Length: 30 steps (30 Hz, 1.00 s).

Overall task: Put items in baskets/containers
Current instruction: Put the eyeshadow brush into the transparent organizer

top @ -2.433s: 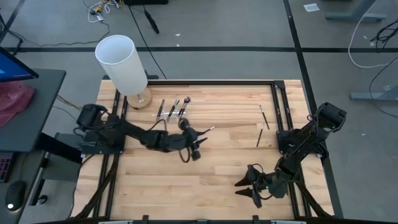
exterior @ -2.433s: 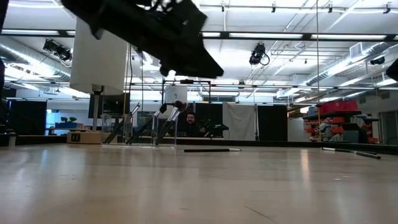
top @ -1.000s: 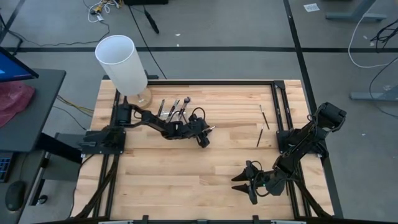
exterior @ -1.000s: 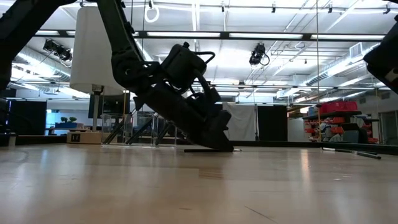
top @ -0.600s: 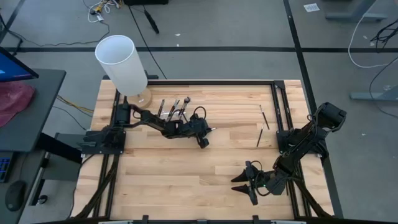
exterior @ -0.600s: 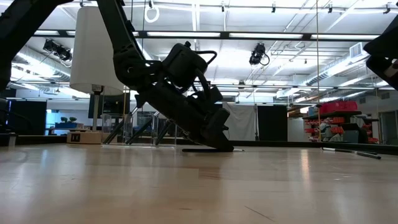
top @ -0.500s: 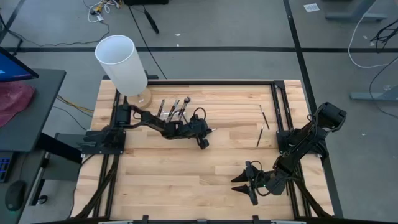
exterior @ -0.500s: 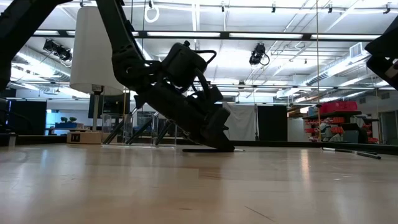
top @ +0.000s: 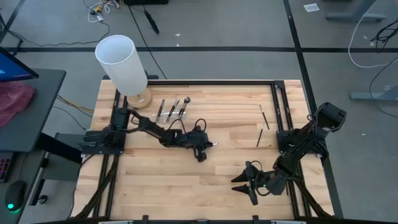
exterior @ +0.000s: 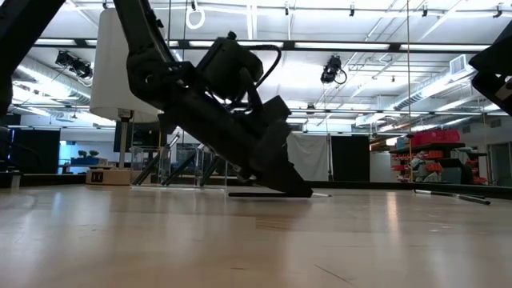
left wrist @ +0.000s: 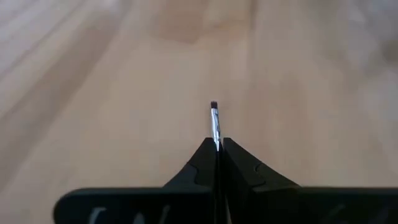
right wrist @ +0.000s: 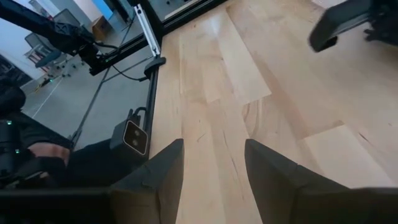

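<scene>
The left hand (top: 201, 151) has been drawn farther from the clear holder (top: 172, 114), now pinching a brush (left wrist: 215, 127) whose tip juts beyond its fingertips

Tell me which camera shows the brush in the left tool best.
The left wrist view: the brush sticks out between the shut left tool's fingers, its tip clear against the wood. The high view shows only a pale end at the tool; the low view shows its length along the table. The right wrist view shows none.
</scene>
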Tool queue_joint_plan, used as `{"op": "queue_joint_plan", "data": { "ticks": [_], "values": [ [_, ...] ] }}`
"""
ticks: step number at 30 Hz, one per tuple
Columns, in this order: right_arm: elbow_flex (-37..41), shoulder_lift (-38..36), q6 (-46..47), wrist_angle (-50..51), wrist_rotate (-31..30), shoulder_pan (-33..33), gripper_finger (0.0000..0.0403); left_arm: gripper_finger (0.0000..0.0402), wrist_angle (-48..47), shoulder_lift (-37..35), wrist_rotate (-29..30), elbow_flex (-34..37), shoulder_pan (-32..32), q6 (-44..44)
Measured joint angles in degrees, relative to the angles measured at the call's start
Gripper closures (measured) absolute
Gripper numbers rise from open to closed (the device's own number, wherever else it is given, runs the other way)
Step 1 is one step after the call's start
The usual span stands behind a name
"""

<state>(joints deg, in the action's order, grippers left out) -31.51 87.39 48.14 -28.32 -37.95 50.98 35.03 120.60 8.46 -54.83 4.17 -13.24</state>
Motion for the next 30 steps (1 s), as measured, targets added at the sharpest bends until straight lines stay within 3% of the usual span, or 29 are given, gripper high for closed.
{"op": "queue_joint_plan", "data": {
  "ticks": [13,17,23,30],
  "values": [
    [0.0,0.0,-0.6,0.2,-1.6,0.0,0.0231,0.0390,9.9,-0.2,1.1,-0.1,2.0,-0.8],
    [0.0,0.9,-0.6,2.0,-7.1,-0.4,0.0231,0.0390,15.9,-0.2,-2.8,-0.1,2.2,-1.3],
    [0.0,3.6,-2.3,2.9,-8.8,-2.7,0.0231,0.0390,27.1,-0.4,-7.0,-0.2,4.6,-1.5],
    [0.0,6.1,-17.7,-11.7,-22.2,-1.4,0.0231,0.0390,30.8,-6.6,-8.0,0.8,10.1,4.0]
  ]
}}
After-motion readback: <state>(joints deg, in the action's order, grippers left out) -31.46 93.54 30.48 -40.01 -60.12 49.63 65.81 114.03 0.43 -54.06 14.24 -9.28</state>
